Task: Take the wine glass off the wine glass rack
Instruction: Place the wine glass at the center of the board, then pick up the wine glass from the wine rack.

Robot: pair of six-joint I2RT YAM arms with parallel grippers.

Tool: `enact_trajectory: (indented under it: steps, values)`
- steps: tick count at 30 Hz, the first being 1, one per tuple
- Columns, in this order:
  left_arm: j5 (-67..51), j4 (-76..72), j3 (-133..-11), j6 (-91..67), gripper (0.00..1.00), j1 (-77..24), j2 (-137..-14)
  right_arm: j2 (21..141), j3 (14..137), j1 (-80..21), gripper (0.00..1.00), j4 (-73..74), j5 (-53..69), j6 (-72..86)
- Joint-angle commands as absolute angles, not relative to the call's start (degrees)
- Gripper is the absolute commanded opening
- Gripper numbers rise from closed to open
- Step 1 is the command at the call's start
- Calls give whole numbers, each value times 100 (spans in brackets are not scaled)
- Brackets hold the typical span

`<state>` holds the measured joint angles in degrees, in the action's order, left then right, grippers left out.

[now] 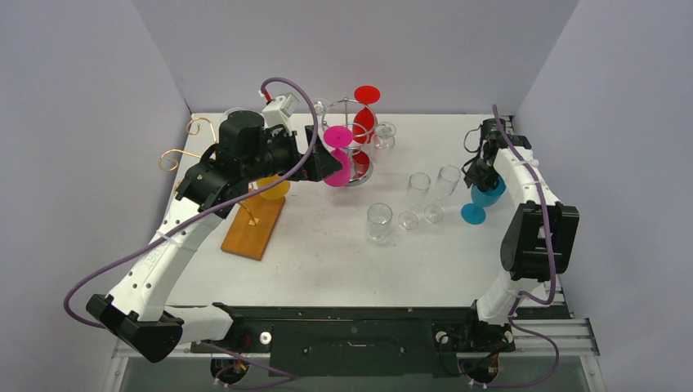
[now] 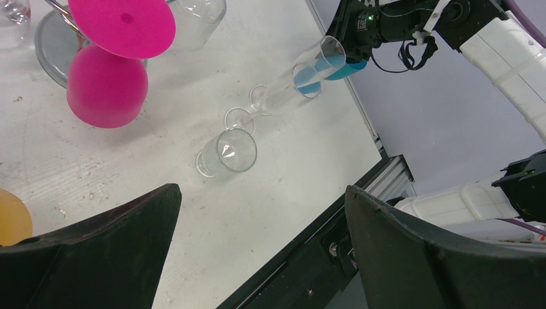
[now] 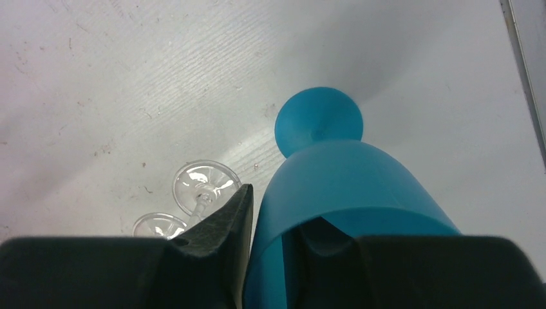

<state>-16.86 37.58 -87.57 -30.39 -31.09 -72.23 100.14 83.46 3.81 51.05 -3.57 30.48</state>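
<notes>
Light comes bright and even from above, leaving only faint, soft shadows on the white bench (image 1: 327,253). At my right wrist my own fingers (image 3: 212,257) loom dark and blurred. The blue glass (image 3: 348,187) throws a grey shadow and a pale glare streak. The overhead view is sharp.

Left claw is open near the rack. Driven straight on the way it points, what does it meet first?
Probably the short clear tumbler, standing nearest that line, though depth is unclear. The pink wine glass hangs off to the side, so likely missed.
</notes>
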Motion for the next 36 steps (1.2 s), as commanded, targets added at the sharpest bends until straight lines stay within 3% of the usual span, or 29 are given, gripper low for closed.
enact_trajectory:
  steps: [1, 19, 27, 36]
  values:
    - [-1644, 3683, -8828, -2993, 96, -3138, -7226, 9834, 8701, 400, 23, 5132, -417, 2995]
    - [-1349, 3753, -8939, -3147, 96, -3131, -7116, 8810, 9618, 400, 41, 5980, -1022, 2995]
    - [-156, 4218, -9403, -3212, 96, -3109, -6950, 8078, 9944, 438, 50, 6090, -959, 2982]
    - [1298, 5077, -10134, -3260, 99, -2851, -6823, 7584, 10010, 301, 63, 5485, 237, 3131]
